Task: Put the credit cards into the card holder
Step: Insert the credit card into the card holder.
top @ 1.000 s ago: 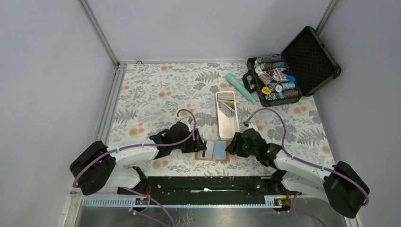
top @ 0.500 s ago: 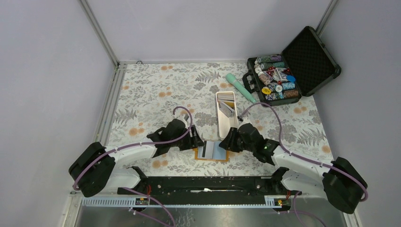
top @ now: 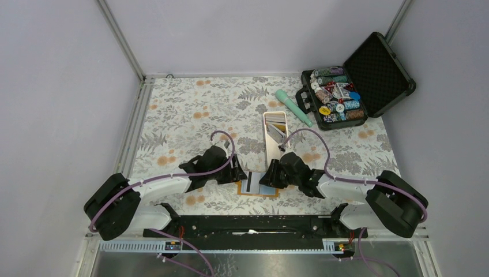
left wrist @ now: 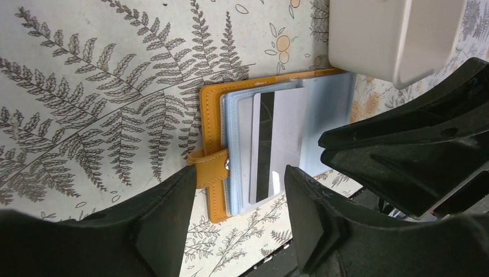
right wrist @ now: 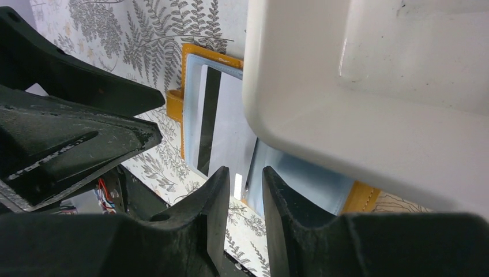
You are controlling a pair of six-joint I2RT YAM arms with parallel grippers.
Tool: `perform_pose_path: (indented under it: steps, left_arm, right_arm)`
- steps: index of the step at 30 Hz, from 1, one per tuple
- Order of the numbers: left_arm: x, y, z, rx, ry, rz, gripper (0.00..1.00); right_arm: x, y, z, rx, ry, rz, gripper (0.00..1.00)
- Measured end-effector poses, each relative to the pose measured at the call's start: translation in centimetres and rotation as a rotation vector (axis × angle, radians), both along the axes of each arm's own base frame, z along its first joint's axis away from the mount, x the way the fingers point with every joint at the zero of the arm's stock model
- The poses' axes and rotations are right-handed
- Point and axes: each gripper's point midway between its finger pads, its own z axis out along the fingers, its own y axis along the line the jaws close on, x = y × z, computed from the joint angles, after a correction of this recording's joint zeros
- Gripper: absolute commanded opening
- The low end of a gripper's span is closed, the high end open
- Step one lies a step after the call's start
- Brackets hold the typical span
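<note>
The orange card holder [top: 257,186] lies open near the table's front edge, light blue pockets up. It also shows in the left wrist view [left wrist: 210,133] and the right wrist view [right wrist: 175,104]. A grey credit card with a black stripe [left wrist: 282,144] lies on its left pockets, also visible in the right wrist view [right wrist: 222,115]. More credit cards [top: 277,131] lie in the white tray. My left gripper [left wrist: 239,225] is open and empty, just left of the holder. My right gripper [right wrist: 247,196] hovers over the holder's middle, jaws a narrow gap apart, nothing between them.
The long white tray [top: 270,149] stands right behind the holder, close over my right gripper [top: 267,179]. A teal cylinder [top: 292,106] and an open black case of poker chips [top: 380,69] sit at the back right. Metal rails edge the table on the left.
My right gripper has moved left from beside the holder to over its middle. My left gripper drew back slightly to the left. The striped card stays on the holder.
</note>
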Motion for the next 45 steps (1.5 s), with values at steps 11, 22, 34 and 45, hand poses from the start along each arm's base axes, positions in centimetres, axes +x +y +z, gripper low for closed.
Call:
perform_pose_path:
  steps: [11, 22, 34, 45]
  left_arm:
    - [-0.2, 0.5, -1.2, 0.032, 0.016, 0.0, 0.4]
    - [-0.6, 0.8, -2.3, 0.048, 0.035, -0.001, 0.32]
    - [-0.4, 0.3, -1.8, 0.022, 0.021, -0.009, 0.34]
    - [-0.4, 0.5, -1.9, 0.027, 0.019, -0.005, 0.45]
  right_arm:
    - [-0.2, 1.4, -1.3, 0.005, 0.025, 0.025, 0.3]
    - [0.2, 2.3, -1.1, 0.014, 0.018, 0.035, 0.23]
    - [0.8, 3.4, -0.8, 0.019, 0.01, 0.046, 0.21]
    - [0.7, 3.0, -0.7, -0.02, -0.003, 0.058, 0.26]
